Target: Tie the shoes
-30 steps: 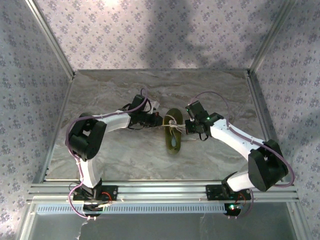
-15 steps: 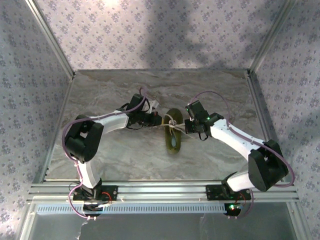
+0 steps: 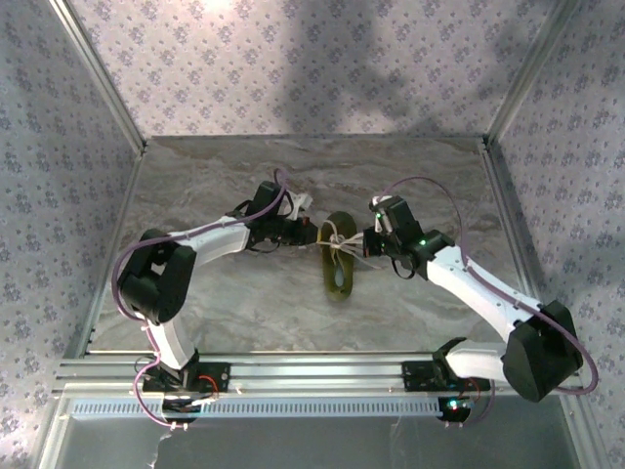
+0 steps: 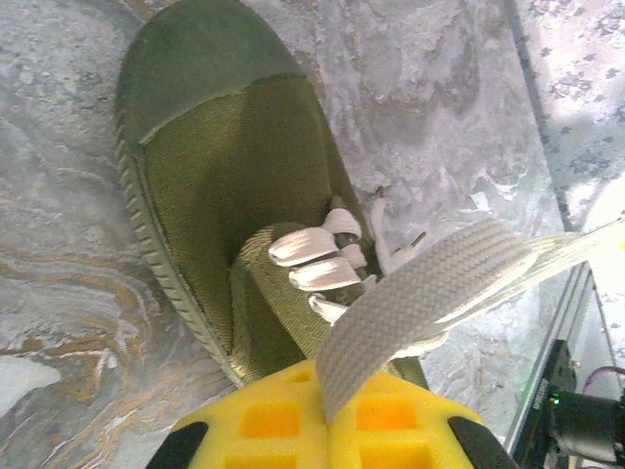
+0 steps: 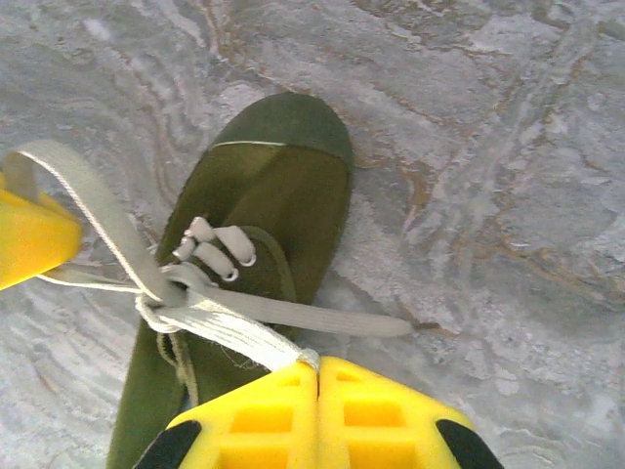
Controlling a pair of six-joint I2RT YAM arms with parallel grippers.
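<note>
One olive-green shoe (image 3: 338,264) lies mid-tabletop (image 3: 234,313), toe away from the arm bases, between the two claws. Its white laces (image 5: 195,318) cross in a knot above the tongue. The left claw (image 4: 327,430) is clamped on one flat lace strand, and the right claw (image 5: 317,410) is clamped on another. Judgement: pull apart evenly and low so the knot cinches without dragging the shoe.
</note>
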